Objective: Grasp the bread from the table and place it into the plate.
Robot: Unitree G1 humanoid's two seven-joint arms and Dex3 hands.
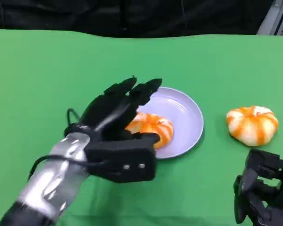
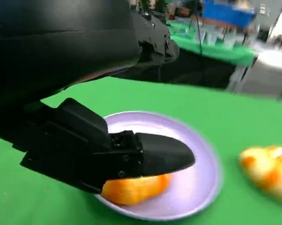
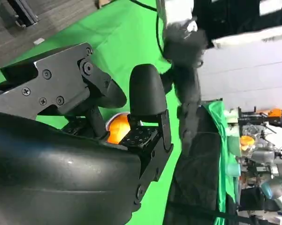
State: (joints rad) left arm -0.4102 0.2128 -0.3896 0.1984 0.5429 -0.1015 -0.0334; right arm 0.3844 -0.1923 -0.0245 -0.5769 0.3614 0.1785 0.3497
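Observation:
An orange-and-white bread (image 1: 153, 128) lies in the lilac plate (image 1: 184, 113) at the middle of the green table. My left hand (image 1: 115, 127) hovers over the plate's near-left side with its fingers spread and stretched out above the bread, and its thumb sits just beside the bread. In the left wrist view the thumb (image 2: 159, 154) lies over the bread (image 2: 131, 190) on the plate (image 2: 192, 183), with the other fingers far above it. A second bread (image 1: 252, 124) sits on the table right of the plate. My right hand (image 1: 263, 193) hovers at the near right, holding nothing.
The green cloth covers the whole table, with a dark backdrop beyond its far edge. In the right wrist view the bread (image 3: 118, 127) on the plate shows as an orange patch past my right hand's fingers (image 3: 145, 93).

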